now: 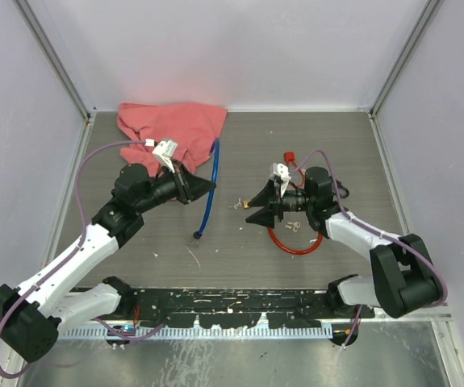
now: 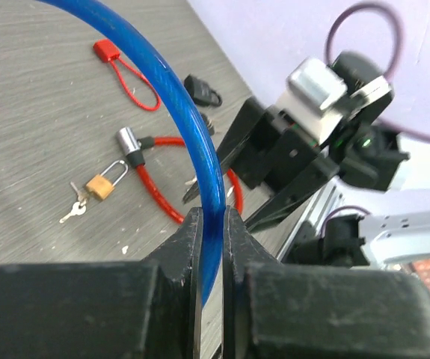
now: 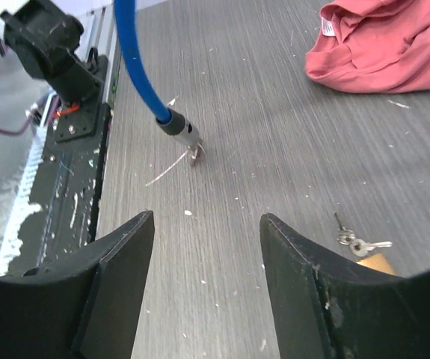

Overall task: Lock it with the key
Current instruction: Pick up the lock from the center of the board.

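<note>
A blue cable (image 1: 212,177) hangs above the table, and my left gripper (image 1: 207,186) is shut on its middle (image 2: 212,224). The cable's metal tip (image 3: 185,135) hangs above the table ahead of my right gripper (image 3: 207,224), which is open with only bare table between its fingers. A small brass padlock (image 2: 101,185) lies flat with a pair of keys (image 2: 73,210) beside it. The same keys (image 3: 358,244) show just right of my right finger. A red cable lock (image 2: 157,193) (image 1: 298,246) with a silver head (image 2: 129,142) lies looped under the right arm.
A pink cloth (image 1: 171,125) lies crumpled at the back left. A red tag seal (image 2: 107,51) and a small black lock (image 2: 203,90) lie beyond the red cable. The black rail (image 1: 223,302) holding the arm bases runs along the near edge.
</note>
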Controlling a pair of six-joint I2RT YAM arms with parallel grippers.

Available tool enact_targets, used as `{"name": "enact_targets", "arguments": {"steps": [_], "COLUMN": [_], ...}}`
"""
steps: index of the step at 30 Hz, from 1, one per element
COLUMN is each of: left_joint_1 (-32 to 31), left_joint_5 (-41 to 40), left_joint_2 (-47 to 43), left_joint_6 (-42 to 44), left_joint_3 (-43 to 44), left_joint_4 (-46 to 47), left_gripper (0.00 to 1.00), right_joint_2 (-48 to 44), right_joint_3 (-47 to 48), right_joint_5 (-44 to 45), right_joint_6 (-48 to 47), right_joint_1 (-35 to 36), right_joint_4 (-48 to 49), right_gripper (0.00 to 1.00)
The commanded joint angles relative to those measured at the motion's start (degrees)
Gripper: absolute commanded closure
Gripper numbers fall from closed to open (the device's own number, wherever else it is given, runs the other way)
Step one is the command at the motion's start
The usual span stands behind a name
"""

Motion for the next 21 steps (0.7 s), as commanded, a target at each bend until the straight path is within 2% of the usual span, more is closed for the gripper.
{"name": "enact_targets", "arguments": {"steps": [1, 7, 12, 21], "left_joint_1": [-0.02, -0.02, -0.91, -9.34], "left_joint_5": [-3.4, -7.54, -9.42, -17.14], "left_joint_2": [-2.96, -5.46, -6.23, -2.63], "left_joint_6": [-8.8, -15.06, -20.24, -20.81], "left_joint_3": [-1.28, -3.43, -5.54, -6.72], "left_joint_4": [16.56, 21.29, 26.72, 34.53], "left_gripper": [1.0, 1.0, 1.0, 1.0], "right_joint_2": [2.95, 5.24, 6.05, 6.18], "right_joint_3": [-3.47, -7.16, -7.67, -8.37], "right_joint_5": [4.17, 7.58, 8.56, 7.5], "right_joint_6": [17.89, 17.93, 16.96, 16.94], "right_joint_1": [1.98, 6.51, 9.66, 11.81], "right_joint_4": [25.69, 34.76, 36.88, 40.43], "right_gripper": [0.35, 0.28, 0.26, 0.25]}}
